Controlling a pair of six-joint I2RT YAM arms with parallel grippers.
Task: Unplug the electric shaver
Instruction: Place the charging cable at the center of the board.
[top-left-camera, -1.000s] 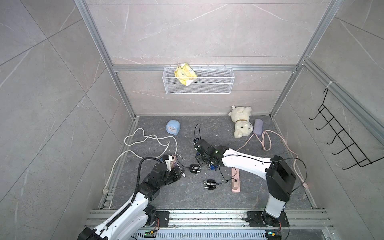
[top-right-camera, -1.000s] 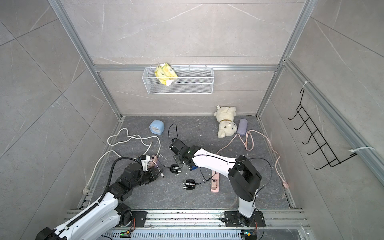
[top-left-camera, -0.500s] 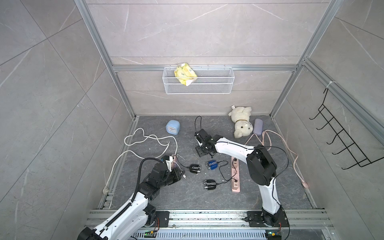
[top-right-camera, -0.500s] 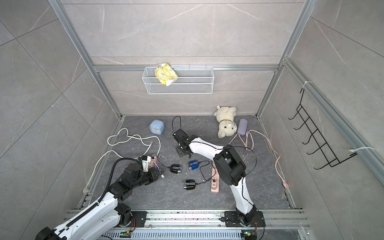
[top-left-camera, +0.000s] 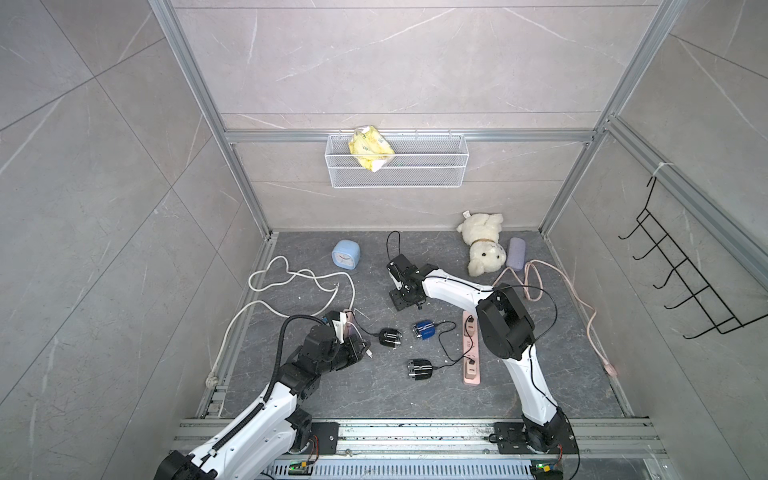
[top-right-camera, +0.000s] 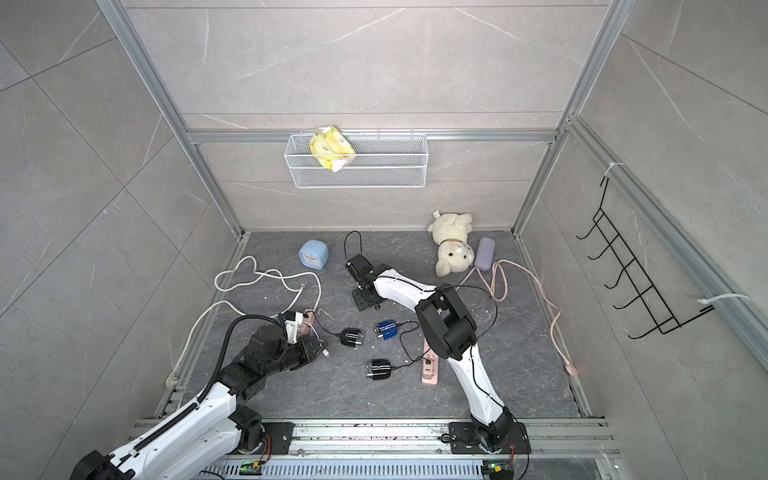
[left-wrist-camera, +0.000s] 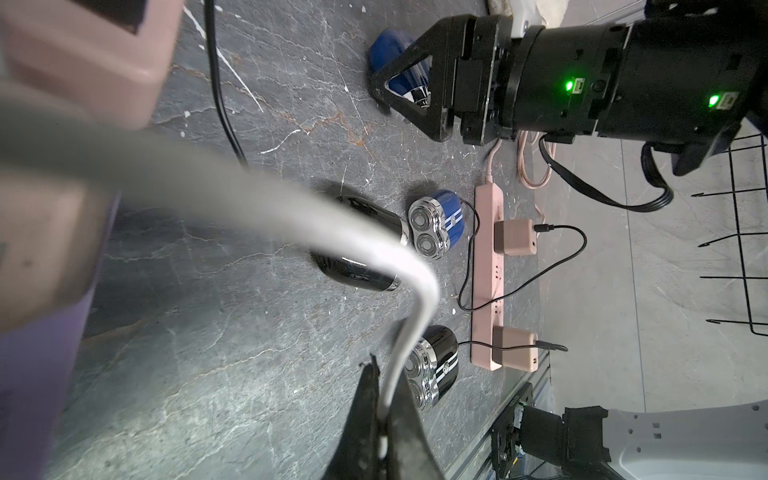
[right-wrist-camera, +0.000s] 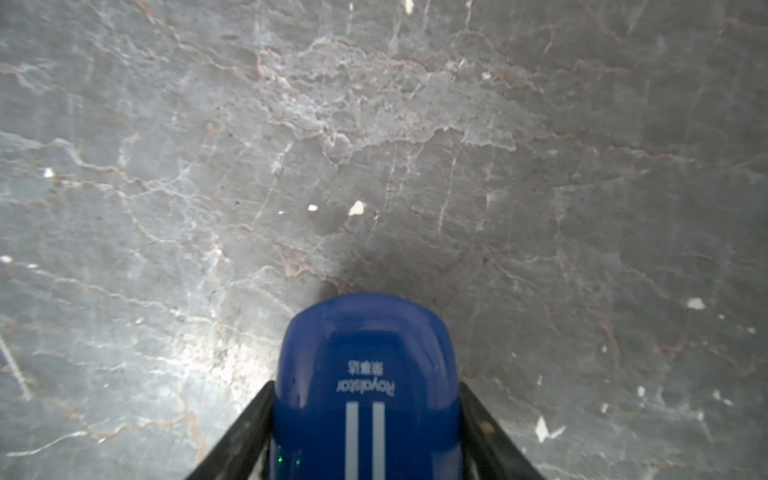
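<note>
My right gripper (right-wrist-camera: 365, 419) is shut on a blue electric shaver (right-wrist-camera: 365, 374), held low over the dark floor near the back middle. In both top views the right gripper (top-left-camera: 405, 297) (top-right-camera: 365, 297) hides that shaver. A second blue shaver (top-left-camera: 424, 331) and two black shavers (top-left-camera: 390, 336) (top-left-camera: 420, 369) lie on the floor. Thin black leads run from the blue one and one black one toward the pink power strip (top-left-camera: 472, 353); the other black one's lead runs left. My left gripper (left-wrist-camera: 386, 386) is shut on a white cable (left-wrist-camera: 411, 324) near its plug end, left of the shavers.
Two pink adapters (left-wrist-camera: 515, 237) (left-wrist-camera: 513, 353) sit in the strip. The white cable loops over the left floor (top-left-camera: 291, 278) and a pink cable (top-left-camera: 582, 307) runs on the right. A plush bear (top-left-camera: 482, 245), blue clock (top-left-camera: 345, 255) and purple case (top-left-camera: 515, 253) stand at the back.
My right gripper has moved from the middle of the floor toward the back, uncovering the blue shaver that lies by the strip. The left arm has stayed put.
</note>
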